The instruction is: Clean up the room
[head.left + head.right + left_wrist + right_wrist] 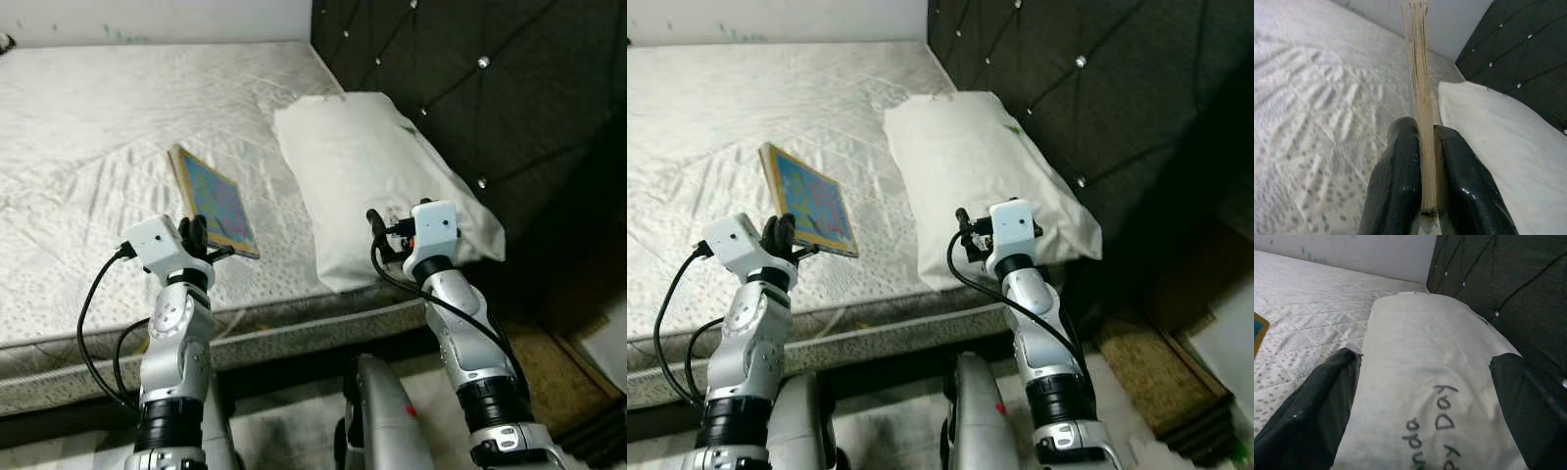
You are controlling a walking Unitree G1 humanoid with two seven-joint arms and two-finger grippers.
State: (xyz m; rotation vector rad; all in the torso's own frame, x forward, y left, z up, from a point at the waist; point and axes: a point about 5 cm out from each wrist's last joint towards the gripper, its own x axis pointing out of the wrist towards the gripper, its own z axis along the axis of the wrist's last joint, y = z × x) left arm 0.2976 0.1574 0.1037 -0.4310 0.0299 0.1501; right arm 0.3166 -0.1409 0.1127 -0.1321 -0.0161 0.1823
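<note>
A thin book with a blue, colourful cover is held upright over the bare mattress by its near edge. My left gripper is shut on that near edge; in the left wrist view both black fingers clamp the book's edge, which stands upright in front of the camera. A white pillow with handwriting on it rests at the head of the bed. My right gripper hovers open at the pillow's near end, its fingers spread wide to either side.
A dark tufted headboard rises right of the pillow. The mattress's front edge runs just before my arms. A brown mat lies on the floor at the right. A pale wall closes the far side.
</note>
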